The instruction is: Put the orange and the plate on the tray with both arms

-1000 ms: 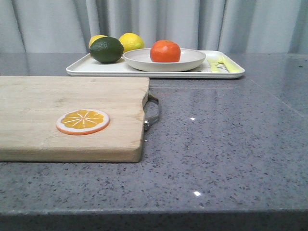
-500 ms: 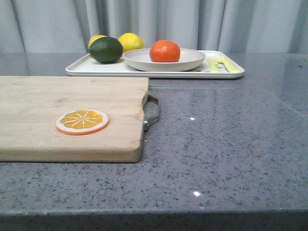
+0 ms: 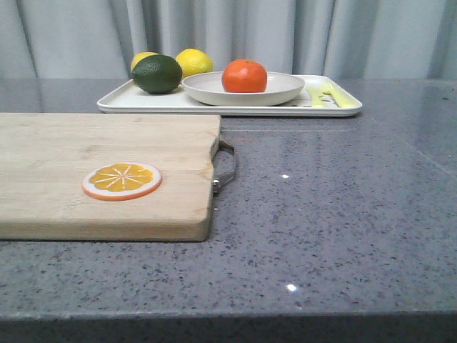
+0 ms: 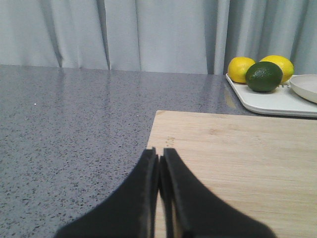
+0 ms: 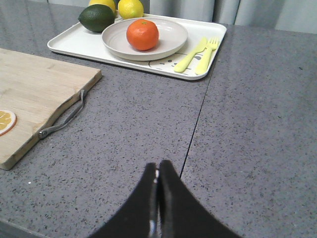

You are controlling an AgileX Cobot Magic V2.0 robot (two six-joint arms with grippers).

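Note:
The orange [image 3: 244, 76] [image 5: 142, 34] rests in the off-white plate [image 3: 285, 91] [image 5: 171, 42]. That plate stands on the white tray [image 3: 121, 102] [image 5: 74, 44] at the back of the table. Neither gripper shows in the front view. My left gripper [image 4: 159, 151] is shut with nothing in it, low over the near corner of the wooden cutting board [image 4: 237, 168]. My right gripper [image 5: 158, 164] is shut and empty over bare grey table, well short of the tray.
A dark green fruit [image 3: 157, 73] and two lemons [image 3: 194, 61] lie on the tray's left part. Yellow-green cutlery print [image 5: 198, 54] marks its right part. The cutting board [image 3: 86, 153] with a metal handle [image 3: 227, 166] carries a flat orange slice [image 3: 122, 180].

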